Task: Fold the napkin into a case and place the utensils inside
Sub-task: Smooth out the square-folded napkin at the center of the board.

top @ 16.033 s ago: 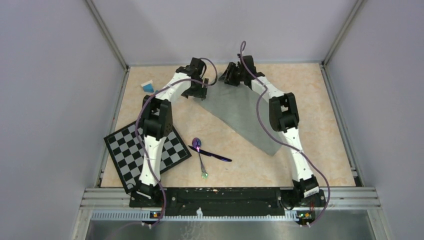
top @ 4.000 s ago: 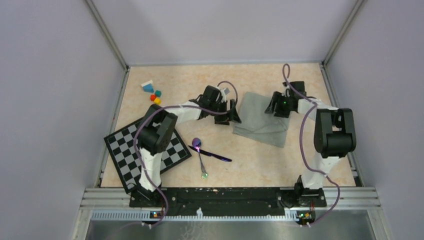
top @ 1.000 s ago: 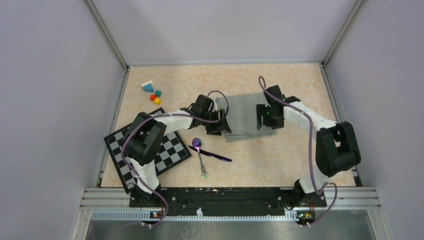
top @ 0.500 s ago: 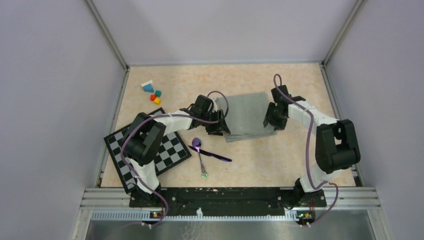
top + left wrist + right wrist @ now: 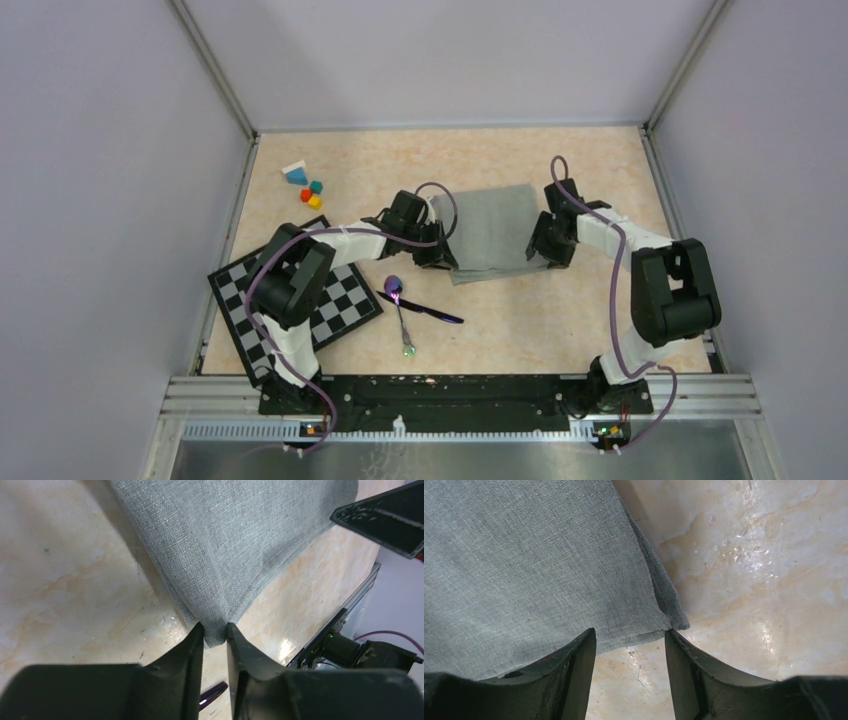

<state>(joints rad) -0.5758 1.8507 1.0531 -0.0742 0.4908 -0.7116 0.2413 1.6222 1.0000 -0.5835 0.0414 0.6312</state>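
Left gripper (image 5: 215, 632) pinches the napkin's (image 5: 495, 225) 7 o'clock corner. Right gripper (image 5: 630, 645) straddles the 4 o'clock corner, jaws spread, holding nothing.

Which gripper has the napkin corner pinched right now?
The left gripper: its fingers sit nearly together, squeezing a corner of the napkin. The right gripper has its fingers spread, with another corner lying loose between them.

White-and-black arms (image 5: 345, 240), purple cables (image 5: 437, 185), black fingers (image 5: 170, 680)

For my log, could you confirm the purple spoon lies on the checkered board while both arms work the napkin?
Not on it: the top view shows the spoon on the table beside the checkered board; the rest holds.
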